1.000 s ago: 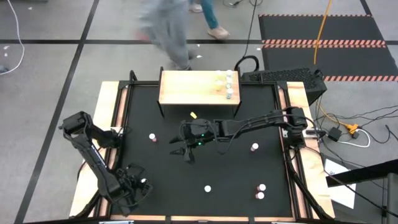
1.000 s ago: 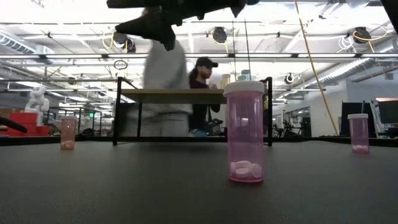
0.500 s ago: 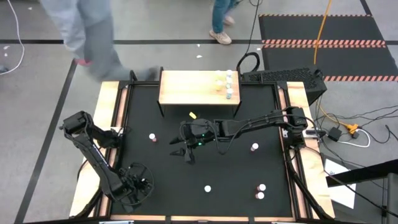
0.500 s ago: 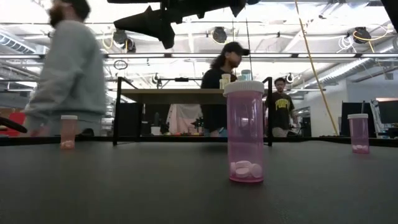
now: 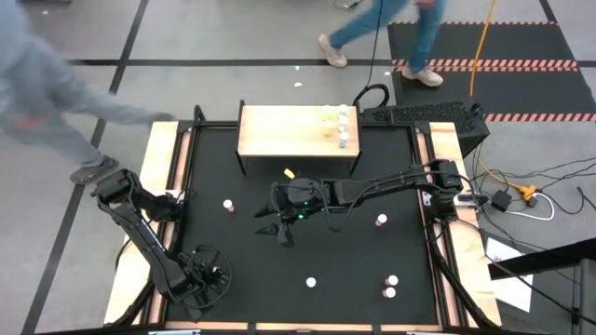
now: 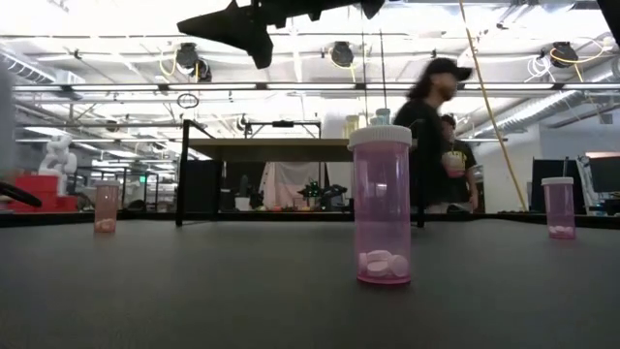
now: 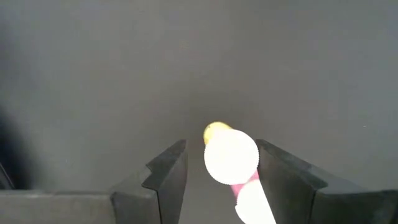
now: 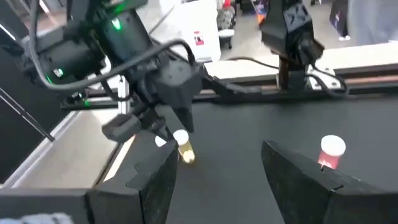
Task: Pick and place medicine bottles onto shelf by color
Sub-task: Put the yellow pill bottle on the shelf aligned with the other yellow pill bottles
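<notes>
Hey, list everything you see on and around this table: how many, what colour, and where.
shelf: one, light wood on black legs, far edge of the mat.
shelf bottles: about four, white caps, body colours hard to tell, shelf's right end.
mat bottles: five white caps seen from above; three look pink in the low view.
pink bottle: one, white cap, between the left tool's fingers.
yellow bottle: one, just beyond the pink one.
black mat: one, covers the table.
box: one, black, beyond the far right corner.
people: at least two, behind the table.
left tool: open, above mat centre.
right tool: open, empty, near left corner.
</notes>
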